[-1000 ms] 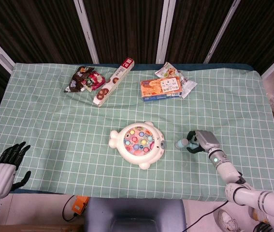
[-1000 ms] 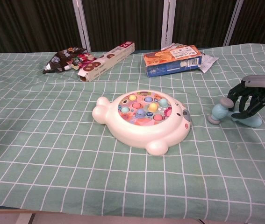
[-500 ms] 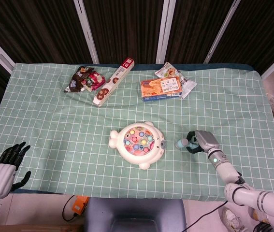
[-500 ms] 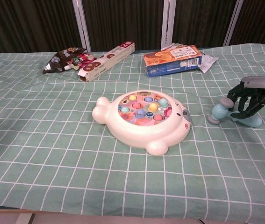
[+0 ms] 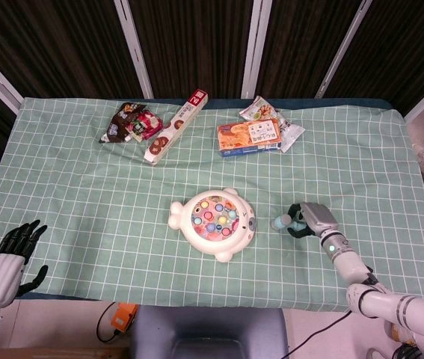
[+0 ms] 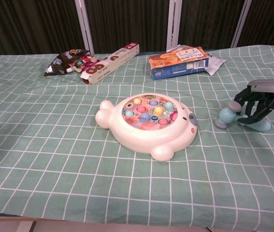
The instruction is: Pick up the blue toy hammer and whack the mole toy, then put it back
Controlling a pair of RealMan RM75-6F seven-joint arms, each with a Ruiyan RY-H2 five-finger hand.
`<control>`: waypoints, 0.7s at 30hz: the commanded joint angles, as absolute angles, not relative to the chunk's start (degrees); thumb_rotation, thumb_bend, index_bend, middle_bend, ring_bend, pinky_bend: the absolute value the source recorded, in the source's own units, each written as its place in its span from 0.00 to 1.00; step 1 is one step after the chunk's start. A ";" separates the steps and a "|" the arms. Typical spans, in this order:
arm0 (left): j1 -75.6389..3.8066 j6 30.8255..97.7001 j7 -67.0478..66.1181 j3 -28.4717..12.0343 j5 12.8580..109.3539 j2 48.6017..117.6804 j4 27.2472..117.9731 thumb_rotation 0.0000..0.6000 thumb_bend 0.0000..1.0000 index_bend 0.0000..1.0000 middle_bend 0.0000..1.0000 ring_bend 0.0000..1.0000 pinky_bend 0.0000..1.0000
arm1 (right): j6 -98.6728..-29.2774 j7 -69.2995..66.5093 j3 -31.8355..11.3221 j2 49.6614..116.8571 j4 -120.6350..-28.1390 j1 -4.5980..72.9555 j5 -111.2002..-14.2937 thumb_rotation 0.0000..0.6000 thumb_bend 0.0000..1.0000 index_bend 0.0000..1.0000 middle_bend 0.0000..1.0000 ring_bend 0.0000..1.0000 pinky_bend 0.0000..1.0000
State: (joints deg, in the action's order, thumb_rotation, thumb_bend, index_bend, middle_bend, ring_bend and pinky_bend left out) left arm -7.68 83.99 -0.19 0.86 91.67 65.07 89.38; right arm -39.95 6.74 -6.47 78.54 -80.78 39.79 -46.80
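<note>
Item 1: one mole toy (image 5: 214, 223), a cream animal-shaped tray near the middle of the bench (image 5: 84, 194). Its round well holds a cluster of coloured pegs in blue, yellow, pink, orange and green; I cannot count them surely.

Item 2: one blue toy hammer (image 6: 236, 117), lying on the cloth just to the right of the mole toy, its grey-tipped head pointing toward the toy. My right hand (image 6: 257, 102) curls its dark fingers (image 6: 249, 116) down around the handle; in the chest view the hammer's far end rests on the cloth, and I cannot tell how firm the grip is.

Item 3: my left hand (image 5: 11, 254), off the near-left corner of the bench, fingers apart, holding nothing.

Item 4: far side of the bench: one dark snack packet (image 5: 129, 123), one long slim carton (image 5: 176, 126) just beside it, one orange and blue box (image 5: 249, 137), and two or so pale wrappers (image 5: 290, 136) tucked against and behind that box.

Surface: pale green cloth with a white grid, lightly creased. Behind it, dark panelled wall (image 5: 189, 45) with white uprights.
</note>
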 commanded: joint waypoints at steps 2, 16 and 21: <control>-7.48 84.47 -0.20 0.91 91.94 65.07 89.41 1.00 0.37 0.00 0.00 0.00 0.11 | -39.99 6.71 -6.43 78.63 -80.70 39.79 -46.76 1.00 0.50 0.60 0.49 0.43 0.56; -7.26 84.72 -0.16 0.94 91.95 64.95 89.51 1.00 0.37 0.00 0.00 0.00 0.11 | -39.75 7.16 -6.25 78.90 -80.77 40.22 -46.03 1.00 0.50 0.63 0.49 0.43 0.56; -7.21 84.79 -0.02 0.94 91.97 64.88 89.50 1.00 0.37 0.00 0.00 0.00 0.11 | -40.14 7.38 -6.24 79.01 -80.87 40.28 -45.89 1.00 0.51 0.64 0.49 0.44 0.56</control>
State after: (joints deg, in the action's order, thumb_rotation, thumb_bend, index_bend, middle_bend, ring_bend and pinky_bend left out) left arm -7.21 84.79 -0.02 0.94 91.97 64.88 89.49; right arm -40.11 7.35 -6.25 78.99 -80.87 40.27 -45.90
